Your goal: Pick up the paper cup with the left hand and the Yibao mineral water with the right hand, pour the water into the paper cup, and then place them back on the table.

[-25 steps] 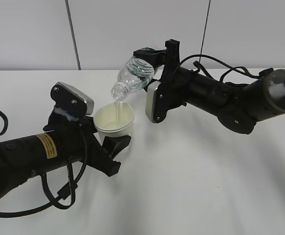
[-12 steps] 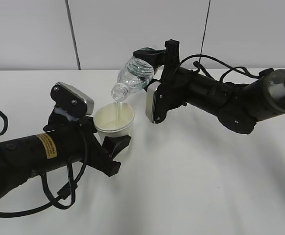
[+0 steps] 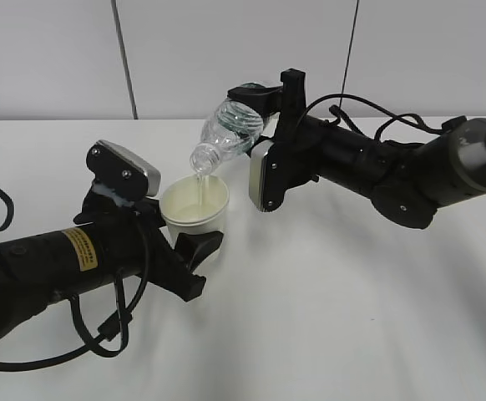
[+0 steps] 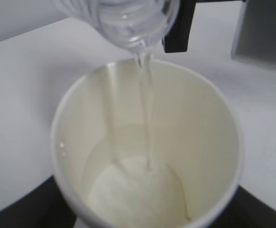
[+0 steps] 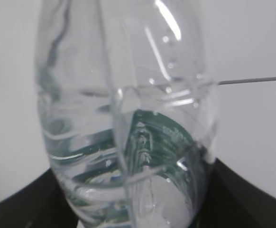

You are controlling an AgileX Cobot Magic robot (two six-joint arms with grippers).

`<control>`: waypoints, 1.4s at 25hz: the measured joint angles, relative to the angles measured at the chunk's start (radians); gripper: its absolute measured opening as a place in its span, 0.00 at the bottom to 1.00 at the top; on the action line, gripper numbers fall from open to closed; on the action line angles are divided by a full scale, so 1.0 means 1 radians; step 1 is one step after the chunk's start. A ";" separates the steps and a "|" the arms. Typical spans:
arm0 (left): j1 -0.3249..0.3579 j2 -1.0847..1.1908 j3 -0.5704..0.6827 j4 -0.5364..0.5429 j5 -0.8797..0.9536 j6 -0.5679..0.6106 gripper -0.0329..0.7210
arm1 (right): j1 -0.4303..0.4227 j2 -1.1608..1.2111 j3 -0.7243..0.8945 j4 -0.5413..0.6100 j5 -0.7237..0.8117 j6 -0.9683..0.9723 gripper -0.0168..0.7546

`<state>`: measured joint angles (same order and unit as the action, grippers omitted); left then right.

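My left gripper (image 3: 194, 251) is shut on the cream paper cup (image 3: 194, 205) and holds it upright. The cup fills the left wrist view (image 4: 195, 123), with water pooled at its bottom. My right gripper (image 3: 264, 104) is shut on the Yibao mineral water bottle (image 3: 226, 129), tilted neck-down over the cup. A thin stream of water (image 4: 145, 109) runs from the bottle's open neck (image 4: 138, 28) into the cup. The right wrist view shows the clear ribbed bottle (image 5: 128, 118) with its green label close up. One finger of each gripper shows in front of the cup and the bottle.
The white table (image 3: 351, 317) stretches to the right and front of both arms. A black cable (image 3: 101, 334) loops under the left arm. A grey wall (image 3: 59, 58) stands behind the table.
The arms, cup and bottle hold the same pose. The water keeps running into the cup.
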<state>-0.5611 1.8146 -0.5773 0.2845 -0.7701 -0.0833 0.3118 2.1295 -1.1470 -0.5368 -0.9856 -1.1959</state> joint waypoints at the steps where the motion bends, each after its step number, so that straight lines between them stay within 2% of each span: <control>1: 0.000 0.000 0.000 0.000 0.000 0.000 0.63 | 0.000 0.000 0.000 0.000 0.006 -0.002 0.62; 23: 0.000 0.000 0.000 0.002 0.000 0.000 0.63 | 0.000 0.000 0.000 0.000 0.012 -0.006 0.62; 35: 0.000 0.000 0.000 0.002 0.000 0.000 0.63 | 0.023 0.000 0.000 0.000 0.008 0.310 0.62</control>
<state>-0.5611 1.8146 -0.5773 0.2860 -0.7697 -0.0833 0.3345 2.1295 -1.1470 -0.5372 -0.9777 -0.8863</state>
